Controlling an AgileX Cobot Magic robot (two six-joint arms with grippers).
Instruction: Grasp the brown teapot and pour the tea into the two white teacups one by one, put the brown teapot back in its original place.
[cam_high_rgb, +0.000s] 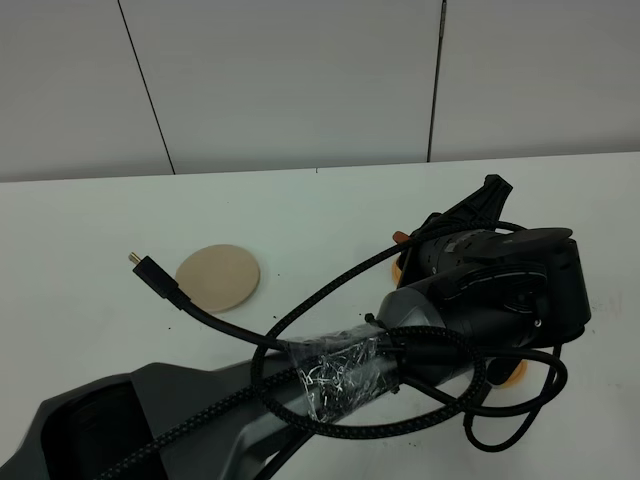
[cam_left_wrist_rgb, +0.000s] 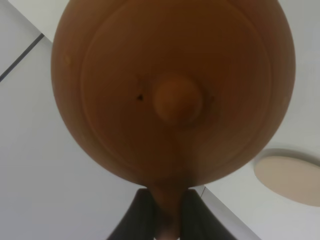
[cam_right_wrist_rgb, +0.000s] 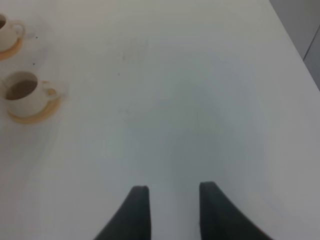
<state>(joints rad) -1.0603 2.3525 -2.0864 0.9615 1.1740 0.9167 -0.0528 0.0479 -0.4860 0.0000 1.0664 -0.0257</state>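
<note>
The brown teapot (cam_left_wrist_rgb: 170, 90) fills the left wrist view, seen from its lid side with the knob in the middle. My left gripper (cam_left_wrist_rgb: 169, 212) is shut on its loop handle. In the high view my left arm (cam_high_rgb: 480, 290) reaches across to the right and hides the teapot and the cups; only orange coaster edges (cam_high_rgb: 516, 374) and a small brown tip of the teapot show. The pale beige saucer (cam_high_rgb: 218, 277) lies bare at the left and also shows in the left wrist view (cam_left_wrist_rgb: 290, 172). In the right wrist view, two white teacups (cam_right_wrist_rgb: 22, 92) (cam_right_wrist_rgb: 6, 30) stand on orange coasters; the nearer one holds dark tea. My right gripper (cam_right_wrist_rgb: 172, 210) is open and empty above the table.
A loose black cable with a gold plug (cam_high_rgb: 150, 272) lies next to the saucer. A grey panelled wall (cam_high_rgb: 300, 80) stands behind the white table (cam_high_rgb: 330, 215).
</note>
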